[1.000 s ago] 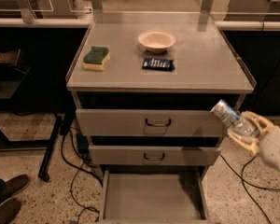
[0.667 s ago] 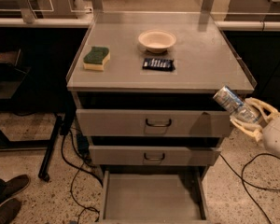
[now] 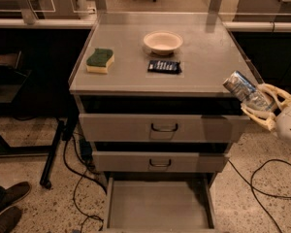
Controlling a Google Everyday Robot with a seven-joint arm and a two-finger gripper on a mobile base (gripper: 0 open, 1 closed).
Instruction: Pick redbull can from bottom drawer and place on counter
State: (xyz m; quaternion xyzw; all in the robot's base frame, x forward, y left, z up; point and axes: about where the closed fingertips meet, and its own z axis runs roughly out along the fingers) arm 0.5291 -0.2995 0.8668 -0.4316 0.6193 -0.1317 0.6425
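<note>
The gripper (image 3: 252, 99) is out at the right side of the cabinet, level with the front edge of the counter (image 3: 208, 62), and it has the redbull can (image 3: 244, 91). The two pale fingers (image 3: 273, 92) are closed around the can's lower body, one above and one below, so the can sits right between the jaws. It is tilted, with its top end up and to the left, towards the counter's front right corner. That top end sticks clear of the fingertips. In this view it overlaps the corner of the counter, but I cannot tell whether it is actually over the surface or just beside it.

Down below, the bottom drawer (image 3: 157, 205) is pulled out, its flat grey floor showing. The two handled drawers (image 3: 163, 127) above it are both closed.

On the counter, a pale bowl (image 3: 163, 41) sits near the middle towards the back, with a dark snack packet (image 3: 164, 66) just in front of it. A green and yellow sponge (image 3: 100, 60) is off towards the left edge, well apart from the can. Cables (image 3: 77, 178) trail across the floor, and a pair of shoes (image 3: 7, 210) shows at the lower left.
</note>
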